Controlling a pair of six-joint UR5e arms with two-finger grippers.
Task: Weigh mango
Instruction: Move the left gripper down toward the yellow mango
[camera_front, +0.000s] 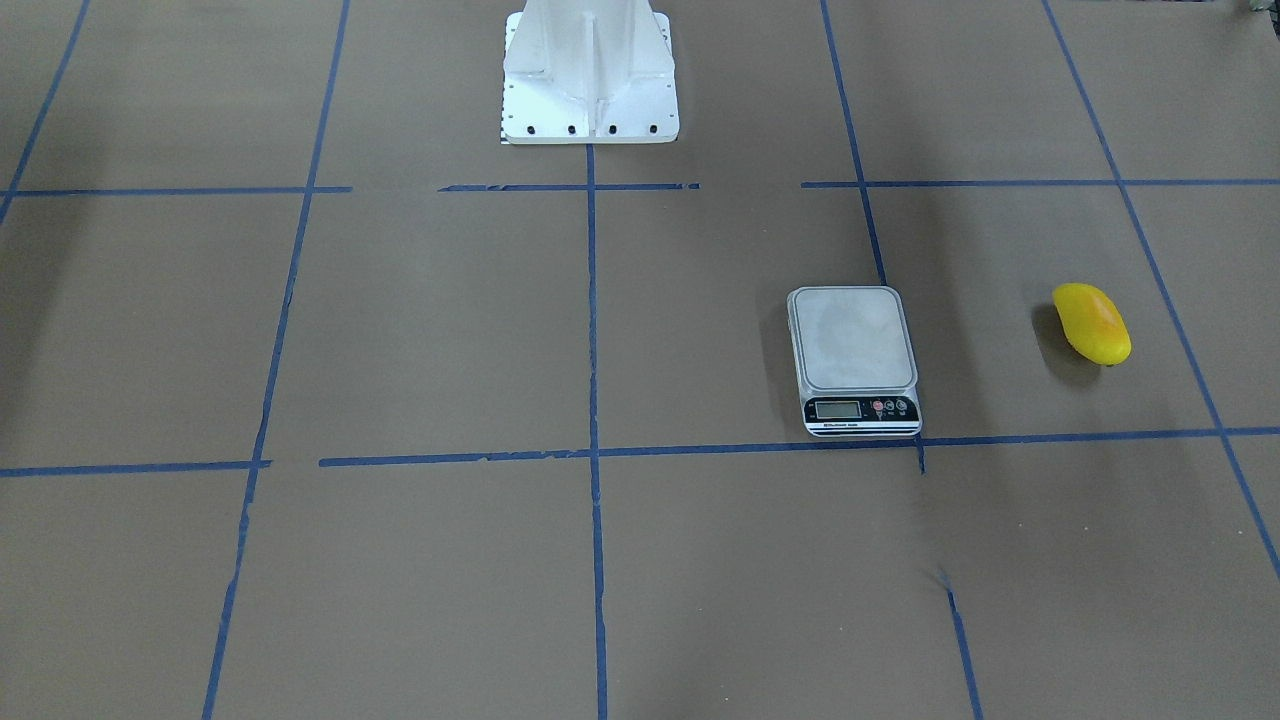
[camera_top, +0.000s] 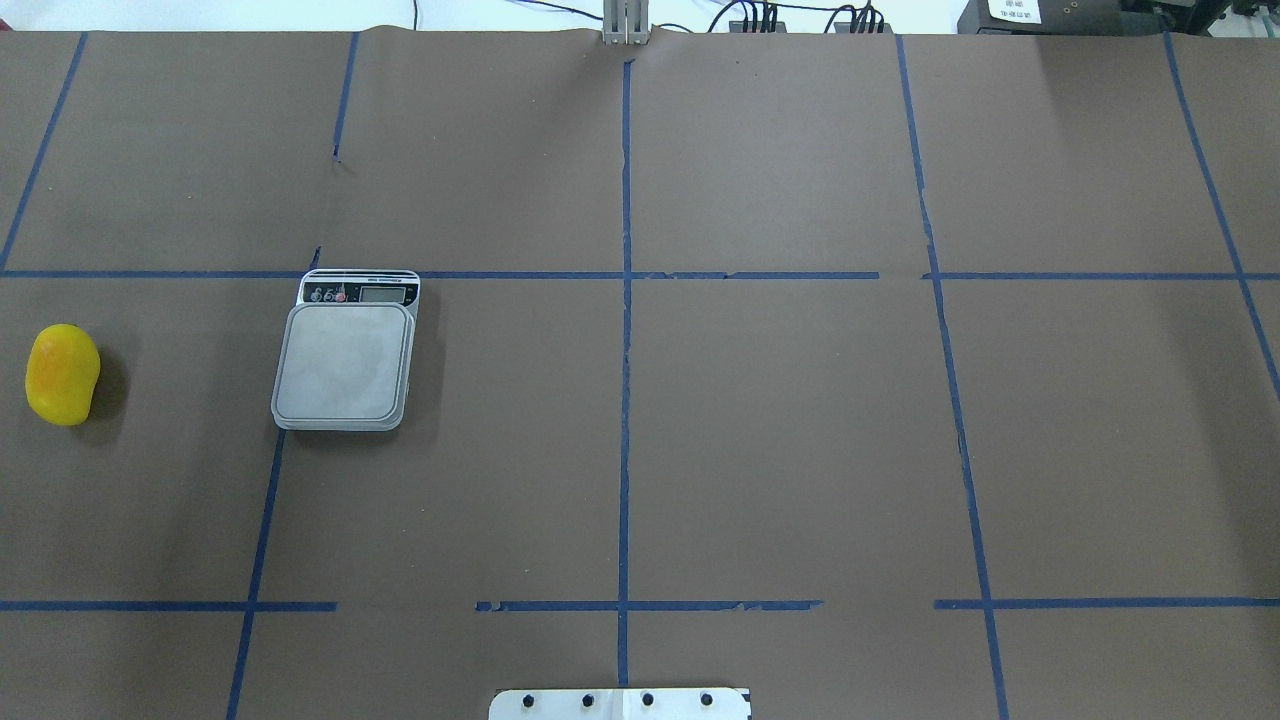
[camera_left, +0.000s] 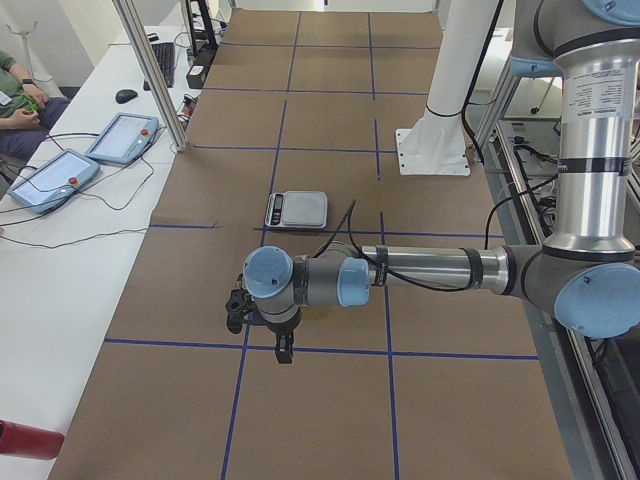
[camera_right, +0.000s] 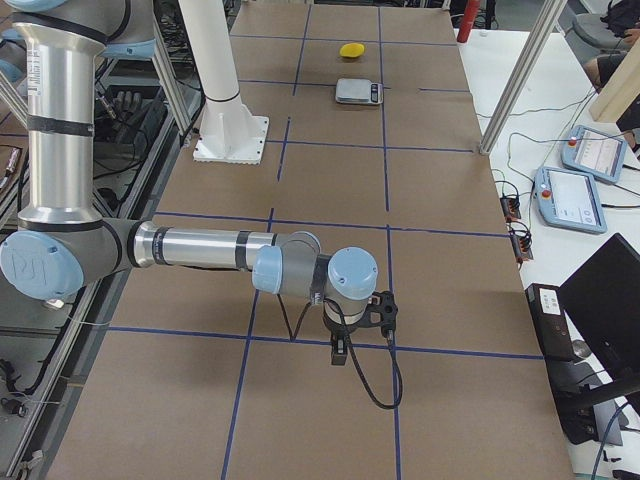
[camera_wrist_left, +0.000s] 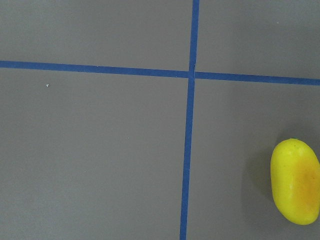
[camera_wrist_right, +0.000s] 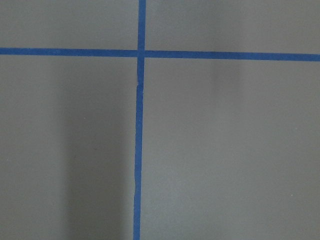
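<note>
The mango (camera_front: 1091, 323) is bright yellow with an orange blush and lies on the brown table, apart from the scale (camera_front: 852, 340). It lies left of the scale (camera_top: 345, 362) in the overhead view (camera_top: 62, 374) and shows at the lower right of the left wrist view (camera_wrist_left: 295, 181). The scale's platform is bare. My left gripper (camera_left: 284, 350) hangs above the table and shows only in the exterior left view. My right gripper (camera_right: 340, 350) shows only in the exterior right view, far from the scale (camera_right: 358, 91). I cannot tell whether either is open or shut.
The white robot pedestal (camera_front: 590, 75) stands at the table's robot side. Blue tape lines (camera_top: 625, 350) grid the brown table. A side table holds teach pendants (camera_left: 120, 137) and cables, with an operator (camera_left: 15, 95) beside it. A red object (camera_left: 25, 440) lies at the table's left end.
</note>
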